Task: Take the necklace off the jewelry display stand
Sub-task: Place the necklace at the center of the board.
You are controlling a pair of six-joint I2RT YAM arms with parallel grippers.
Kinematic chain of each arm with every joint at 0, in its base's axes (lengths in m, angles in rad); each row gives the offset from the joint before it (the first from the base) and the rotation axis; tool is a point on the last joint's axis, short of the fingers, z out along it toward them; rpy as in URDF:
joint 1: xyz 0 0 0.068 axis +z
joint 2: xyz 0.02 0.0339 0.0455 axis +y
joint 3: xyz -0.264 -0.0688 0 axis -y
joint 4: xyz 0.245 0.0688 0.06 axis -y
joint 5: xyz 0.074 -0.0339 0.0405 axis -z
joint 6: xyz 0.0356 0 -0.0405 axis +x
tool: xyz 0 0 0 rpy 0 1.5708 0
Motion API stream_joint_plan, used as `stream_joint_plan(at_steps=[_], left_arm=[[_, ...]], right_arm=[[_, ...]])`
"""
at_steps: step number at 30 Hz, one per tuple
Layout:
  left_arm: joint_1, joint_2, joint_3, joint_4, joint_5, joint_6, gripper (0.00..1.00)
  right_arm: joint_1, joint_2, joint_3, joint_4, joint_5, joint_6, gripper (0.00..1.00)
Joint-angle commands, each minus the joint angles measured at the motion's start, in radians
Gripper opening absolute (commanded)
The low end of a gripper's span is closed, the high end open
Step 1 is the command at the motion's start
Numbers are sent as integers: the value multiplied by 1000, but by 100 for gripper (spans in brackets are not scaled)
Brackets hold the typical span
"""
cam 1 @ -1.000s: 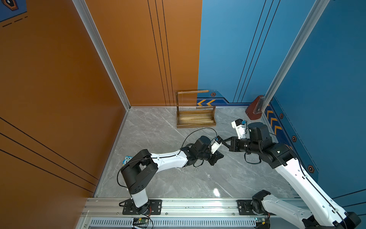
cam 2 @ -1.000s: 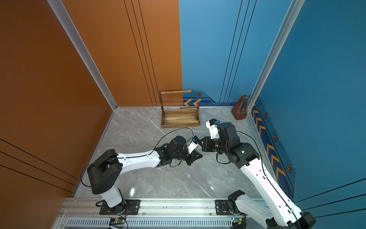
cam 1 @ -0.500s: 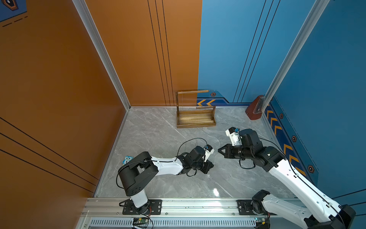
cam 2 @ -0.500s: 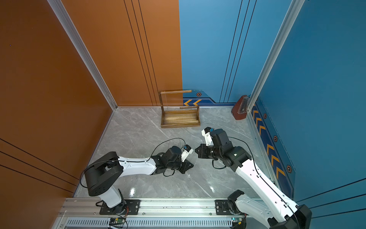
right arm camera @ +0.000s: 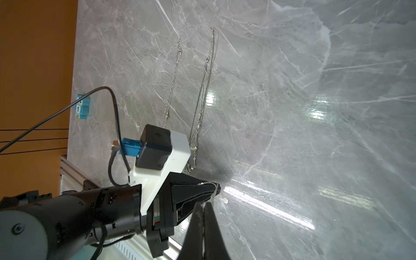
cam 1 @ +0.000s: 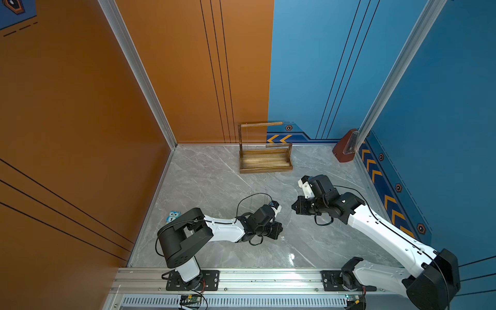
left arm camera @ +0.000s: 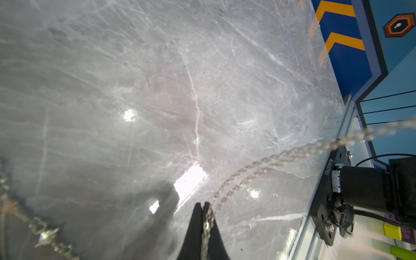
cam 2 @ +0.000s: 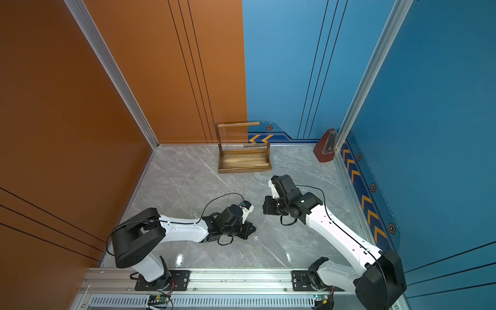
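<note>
The left gripper (left arm camera: 203, 208) is pinched tight on the thin silver necklace (left arm camera: 258, 166), and the right gripper (right arm camera: 204, 206) pinches the same chain, tip near tip. Both stretch out low over the shiny grey marble table (cam 1: 214, 182). The jewelry display stand (cam 1: 264, 161) stands well apart, by the orange wall (cam 1: 188, 80) and the blue wall (cam 1: 308, 80). A blue owl card (right arm camera: 82, 108) says "1".

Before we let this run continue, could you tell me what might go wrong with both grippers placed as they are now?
1. The left gripper and right gripper pinch the same necklace close together; pulling apart could strain or snap the thin chain.
2. More chain strands lie on the table beside the left gripper; dragging or dropping the held one there could tangle them.
</note>
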Motion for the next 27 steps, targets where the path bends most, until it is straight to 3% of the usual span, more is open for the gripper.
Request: stream_joint_plan(at_steps=[1, 19, 27], left_arm=[[22, 51, 14, 1, -12, -36, 1], [44, 79, 37, 0, -17, -51, 21], [35, 58, 23, 0, -39, -48, 23]], right_arm=[[-4, 50, 53, 8, 53, -48, 0], [-73, 360, 252, -10, 41, -160, 0], [-83, 481, 321, -10, 24, -185, 0]])
